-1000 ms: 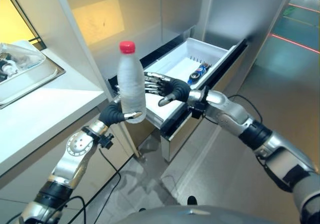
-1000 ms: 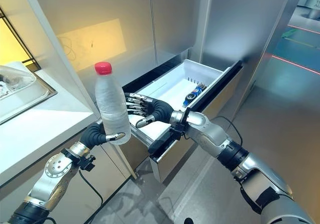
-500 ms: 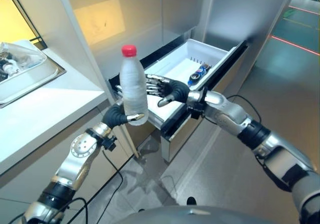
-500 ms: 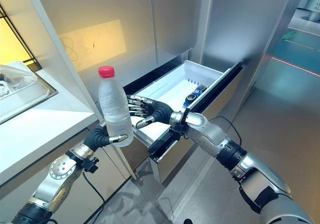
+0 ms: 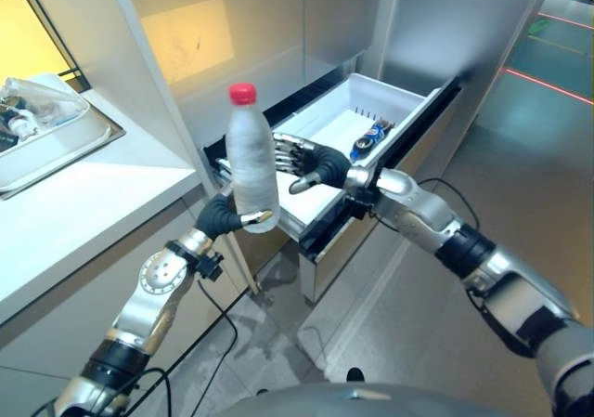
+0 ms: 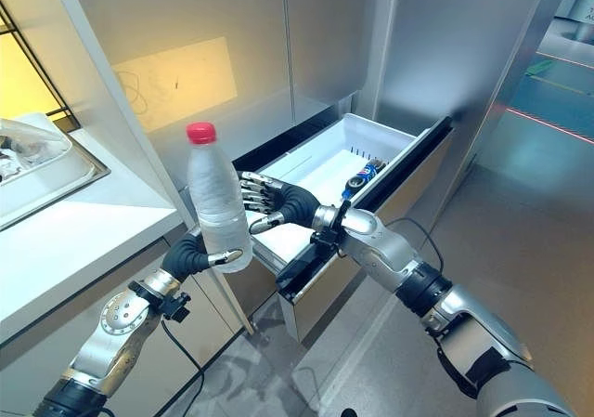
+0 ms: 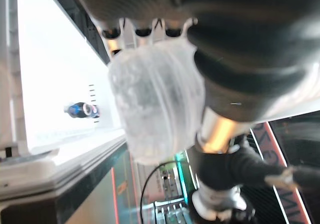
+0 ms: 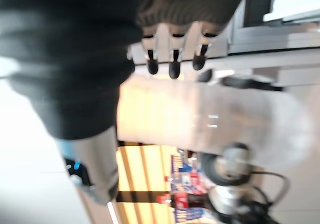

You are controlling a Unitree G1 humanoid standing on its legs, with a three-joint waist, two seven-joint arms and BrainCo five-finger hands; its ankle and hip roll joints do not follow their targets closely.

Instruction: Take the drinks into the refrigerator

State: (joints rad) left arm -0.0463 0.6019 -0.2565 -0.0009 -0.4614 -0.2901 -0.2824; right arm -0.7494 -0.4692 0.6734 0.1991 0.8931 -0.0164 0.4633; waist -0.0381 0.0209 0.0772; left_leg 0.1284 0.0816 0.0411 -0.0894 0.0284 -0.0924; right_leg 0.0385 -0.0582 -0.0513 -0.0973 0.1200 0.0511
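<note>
Left hand [image 5: 221, 216] grips water bottle [image 5: 251, 162] (upright) before open drawer [image 5: 345, 125].

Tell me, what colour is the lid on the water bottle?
The bottle cap is red, clearest in the right eye view.

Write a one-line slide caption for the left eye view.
Left hand holds a water bottle upright beside the open fridge drawer.

The left hand [image 5: 223, 215] grips a clear bottle with a red cap [image 5: 251, 171], held upright in front of the open white drawer [image 5: 338, 124]. The right hand [image 5: 311, 164], fingers relaxed, hovers just behind the bottle above the drawer's near end. A dark bottle [image 5: 368, 137] lies inside the drawer
</note>
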